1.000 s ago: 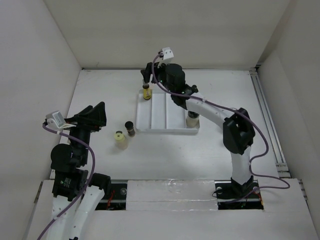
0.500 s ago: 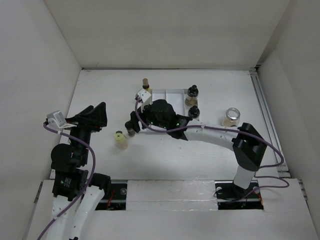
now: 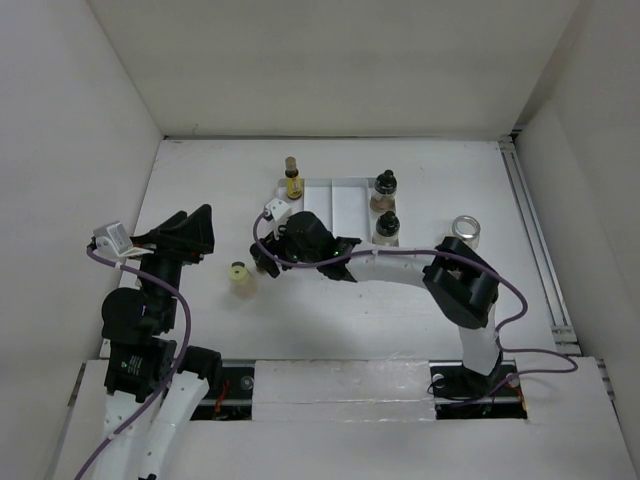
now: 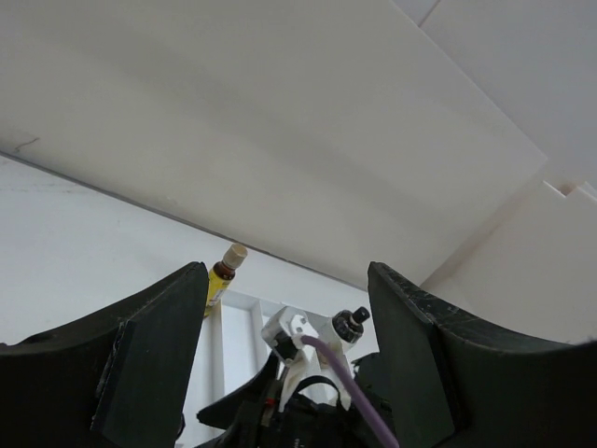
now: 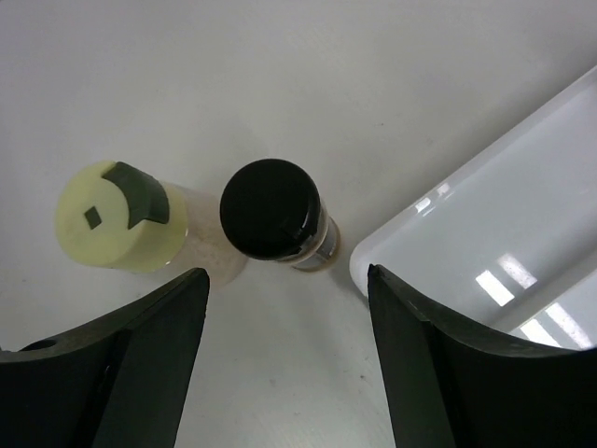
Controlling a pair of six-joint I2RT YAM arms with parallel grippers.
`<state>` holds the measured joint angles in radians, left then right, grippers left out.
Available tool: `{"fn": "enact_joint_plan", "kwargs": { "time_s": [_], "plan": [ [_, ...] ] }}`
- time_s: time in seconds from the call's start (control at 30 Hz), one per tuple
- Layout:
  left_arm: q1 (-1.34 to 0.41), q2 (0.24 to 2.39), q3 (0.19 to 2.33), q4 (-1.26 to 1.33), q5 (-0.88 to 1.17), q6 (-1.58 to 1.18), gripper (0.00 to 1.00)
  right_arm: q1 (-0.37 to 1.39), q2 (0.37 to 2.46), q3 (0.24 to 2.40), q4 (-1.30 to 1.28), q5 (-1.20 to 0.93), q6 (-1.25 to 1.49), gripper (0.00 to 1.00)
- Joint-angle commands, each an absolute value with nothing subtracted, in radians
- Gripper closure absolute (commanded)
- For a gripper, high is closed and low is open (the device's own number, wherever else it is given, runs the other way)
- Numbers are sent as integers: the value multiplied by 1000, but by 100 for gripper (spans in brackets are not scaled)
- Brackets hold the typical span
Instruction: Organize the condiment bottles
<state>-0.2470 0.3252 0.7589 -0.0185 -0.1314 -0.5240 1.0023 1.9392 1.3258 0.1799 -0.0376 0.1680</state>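
My right gripper (image 3: 264, 254) is open and hovers low over the table just left of the white tray (image 3: 340, 192). In the right wrist view a black-capped bottle (image 5: 275, 211) with brown contents stands just ahead of the open right gripper (image 5: 284, 276), apart from both fingers. A bottle with a pale yellow flip lid (image 5: 116, 220) stands to its left; it also shows in the top view (image 3: 238, 275). A yellow-labelled bottle (image 3: 291, 180) stands at the tray's far left corner. Two black-capped bottles (image 3: 384, 190) (image 3: 387, 226) stand at the tray's right side. My left gripper (image 3: 195, 233) is open and empty.
A silver-lidded jar (image 3: 464, 230) stands on the table right of the tray. The tray's rounded corner (image 5: 485, 252) lies close to my right gripper's right finger. White walls close in the table on three sides. The left wrist view shows the yellow-labelled bottle (image 4: 222, 278) and my right arm's wrist.
My right arm has swung from the yellow-labelled bottle at the tray's far left corner down to the table left of the tray, over the black-capped bottle. The left arm has not moved.
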Motion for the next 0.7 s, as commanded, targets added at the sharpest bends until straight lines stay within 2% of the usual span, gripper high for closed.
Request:
{"fn": "enact_joint_plan", "kwargs": {
  "time_s": [0.0, 0.27, 0.33, 0.5, 0.67],
  "plan": [
    [-244, 327, 750, 34, -117, -509, 35, 1009, 1968, 1414, 201, -26, 149, 25],
    [-244, 327, 750, 34, -117, -509, 35, 1019, 2057, 1496, 201, -26, 149, 27],
    [-244, 327, 750, 34, -117, -509, 35, 1019, 2066, 1522, 201, -40, 149, 30],
    [-244, 327, 750, 34, -107, -509, 35, 1028, 2077, 1522, 238, -8, 169, 54],
    [-244, 327, 750, 34, -107, -509, 35, 1028, 2022, 1522, 248, 47, 169, 58]
  ]
}}
